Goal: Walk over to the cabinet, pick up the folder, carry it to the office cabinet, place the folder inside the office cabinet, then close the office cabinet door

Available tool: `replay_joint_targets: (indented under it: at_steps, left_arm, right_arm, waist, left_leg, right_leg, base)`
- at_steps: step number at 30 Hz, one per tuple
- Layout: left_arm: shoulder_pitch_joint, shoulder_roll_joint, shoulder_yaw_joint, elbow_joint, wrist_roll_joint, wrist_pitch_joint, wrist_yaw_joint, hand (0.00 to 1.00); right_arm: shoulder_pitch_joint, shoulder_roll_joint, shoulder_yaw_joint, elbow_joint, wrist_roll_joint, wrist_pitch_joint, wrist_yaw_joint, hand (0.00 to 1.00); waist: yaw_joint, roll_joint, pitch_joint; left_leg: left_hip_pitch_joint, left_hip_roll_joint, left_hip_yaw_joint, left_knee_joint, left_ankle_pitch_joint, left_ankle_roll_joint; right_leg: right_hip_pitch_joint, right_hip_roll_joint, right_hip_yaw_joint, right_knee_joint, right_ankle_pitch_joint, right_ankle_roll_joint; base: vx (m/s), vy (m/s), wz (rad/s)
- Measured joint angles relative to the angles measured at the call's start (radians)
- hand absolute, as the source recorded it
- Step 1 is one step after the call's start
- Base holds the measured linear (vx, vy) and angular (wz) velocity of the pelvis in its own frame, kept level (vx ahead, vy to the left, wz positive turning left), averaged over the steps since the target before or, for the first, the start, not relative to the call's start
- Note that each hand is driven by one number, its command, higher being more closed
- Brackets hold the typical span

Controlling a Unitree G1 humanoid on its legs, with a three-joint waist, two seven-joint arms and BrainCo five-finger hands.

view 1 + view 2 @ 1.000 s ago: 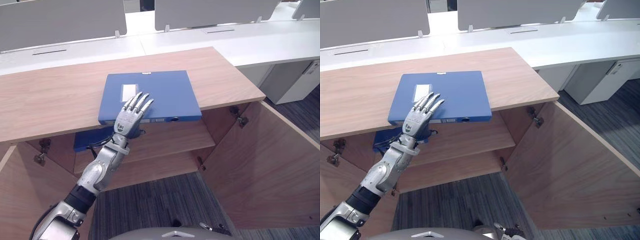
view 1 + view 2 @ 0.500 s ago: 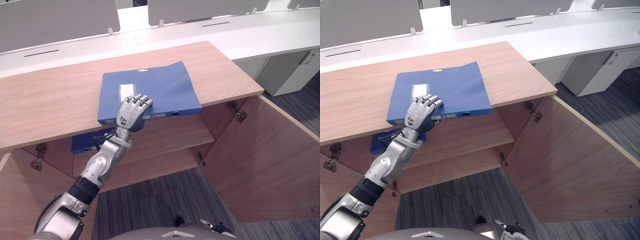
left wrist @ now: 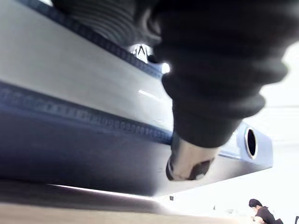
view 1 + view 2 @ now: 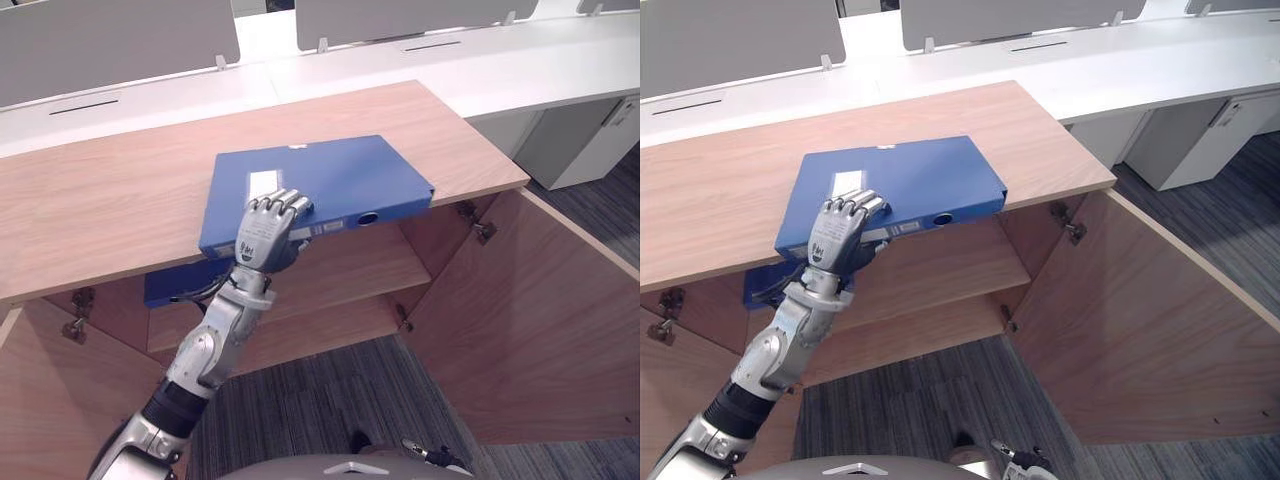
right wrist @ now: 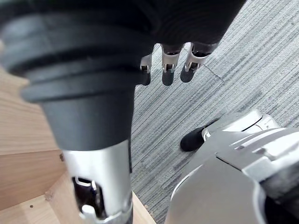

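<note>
Here we see the left hand (image 4: 265, 232) clamped on the near edge of the blue folder (image 4: 320, 175) atop the cabinet (image 4: 100, 205). The right hand (image 5: 167, 58) hangs, fingers slack.

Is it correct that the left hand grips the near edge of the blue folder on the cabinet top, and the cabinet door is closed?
No, the cabinet door stands open, as the left eye view shows. The rest is right: the left hand grips the near edge of the blue folder on the cabinet top.
</note>
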Motion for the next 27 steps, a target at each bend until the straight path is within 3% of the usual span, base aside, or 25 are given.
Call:
replay_joint_targets:
  at_steps: [5,14,19,23,27]
  left_arm:
    - [0.062,-0.014,-0.001,-0.058,-0.069,-0.049,0.011,1.00]
    - [0.114,-0.092,0.000,-0.239,-0.263,-0.080,0.073,1.00]
    - [0.146,-0.144,-0.003,-0.324,-0.376,-0.087,0.129,1.00]
    - [0.180,-0.176,-0.031,-0.391,-0.476,-0.093,0.155,1.00]
    - [0.203,-0.198,-0.052,-0.448,-0.604,-0.131,0.165,1.00]
  right_arm:
    - [0.003,0.000,0.022,0.000,-0.010,-0.001,-0.001,0.00]
    - [0.006,-0.015,0.103,-0.035,-0.003,-0.028,-0.010,0.00]
    - [0.006,0.014,0.139,-0.182,0.057,-0.073,-0.031,0.00]
    - [0.011,0.069,0.175,-0.315,0.086,-0.107,-0.039,0.00]
    - [0.024,0.110,0.182,-0.441,0.122,-0.141,-0.047,0.00]
  waist:
    - [0.011,-0.002,-0.001]
    - [0.046,-0.007,-0.010]
    - [0.050,-0.009,-0.010]
    - [0.073,-0.012,-0.012]
    - [0.090,-0.025,-0.020]
  left_leg:
    - [0.011,0.000,0.000,0.000,0.000,0.000]
    - [-0.021,0.007,0.006,0.031,-0.015,0.000]
    - [-0.026,0.007,0.006,0.040,-0.018,0.001]
    - [-0.025,0.008,0.006,0.047,-0.019,0.002]
    - [-0.025,0.008,0.004,0.049,-0.018,0.003]
  right_leg:
    - [0.011,-0.001,0.006,0.000,0.000,0.001]
    - [-0.023,0.003,0.039,0.025,-0.004,0.014]
    - [-0.034,0.004,0.053,0.041,-0.005,0.014]
    - [-0.037,0.004,0.055,0.058,-0.009,0.020]
    - [-0.037,0.003,0.054,0.063,-0.011,0.022]
  base:
    - [0.00,0.000,0.00]
    - [-0.01,-0.004,-0.06]
    - [-0.05,-0.014,-0.05]
    - [-0.06,-0.016,0.00]
    - [-0.04,-0.014,0.01]
